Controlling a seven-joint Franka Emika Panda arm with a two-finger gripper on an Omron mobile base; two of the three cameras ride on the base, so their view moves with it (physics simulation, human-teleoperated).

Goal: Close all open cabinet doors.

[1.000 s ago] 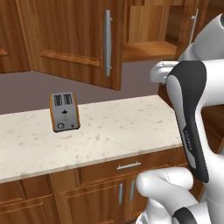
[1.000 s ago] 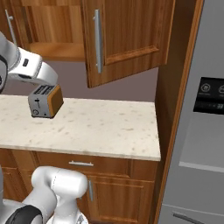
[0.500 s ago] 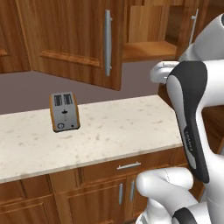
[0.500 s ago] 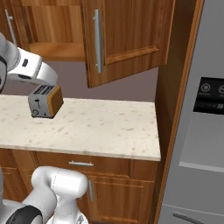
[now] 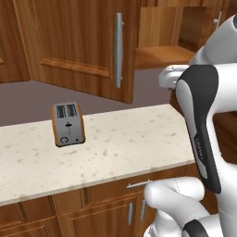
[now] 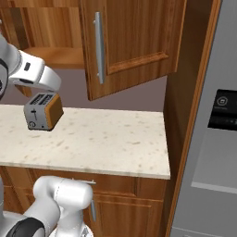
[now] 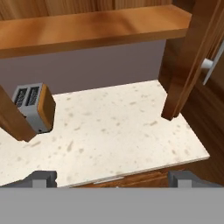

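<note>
Two end effector (image 7: pixel 112 177) fingertips wide apart, empty, above the counter (image 7: pixel 131 127).

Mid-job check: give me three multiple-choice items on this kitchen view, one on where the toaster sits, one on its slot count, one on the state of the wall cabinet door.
1. Where is the toaster?
A. On the counter
B. On the cabinet shelf
C. On the floor

2. How many slots does it have on top?
A. One
B. Two
C. Four

3. The cabinet door with the vertical handle is:
A. Shut flush
B. Swung open
C. Missing

Answers: 1 A, it stands on the speckled top; 2 B, two slots show; 3 B, the bare shelf beside it is exposed.
</note>
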